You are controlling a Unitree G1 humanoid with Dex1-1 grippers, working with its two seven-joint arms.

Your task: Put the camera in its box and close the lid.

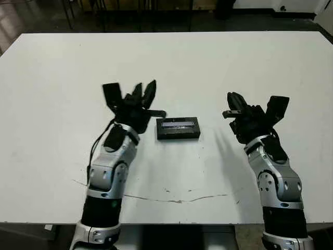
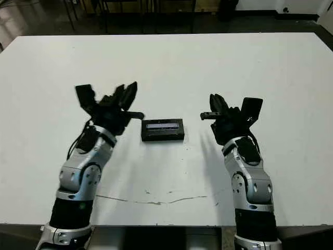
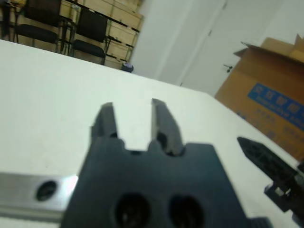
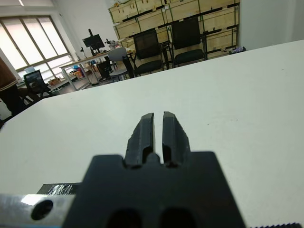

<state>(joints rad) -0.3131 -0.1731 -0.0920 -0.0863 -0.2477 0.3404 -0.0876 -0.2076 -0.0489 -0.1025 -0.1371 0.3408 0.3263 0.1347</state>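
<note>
Left eye view: the box (image 1: 178,128) is being shown closed, with the lid (image 1: 178,123) seated on top, its pale stripe running along the long axis. That axis is being kept crosswise on the white table (image 1: 208,67), one end pointing at each arm. The camera cannot be seen; whether it is inside cannot be told.

The left gripper (image 1: 140,99) is being held just beside the box's left end, raised off the table, with nothing between its fingers (image 1: 150,92). One dark prong is being extended toward the box; contact cannot be confirmed. The right gripper (image 1: 255,107) is being held well apart from the box's right end, likewise carrying nothing.

Left wrist view: the left fingers (image 3: 163,124) are being shown with a clear gap, released. The other gripper's tip is being caught here, and a cardboard carton (image 3: 275,95) here only; the box is not being shown.

Right wrist view: the right fingers (image 4: 144,135) are being shown almost together, only a thin slit between them, gripping nothing. Chairs (image 4: 185,38) and stacked crates beyond the table are being revealed here.
</note>
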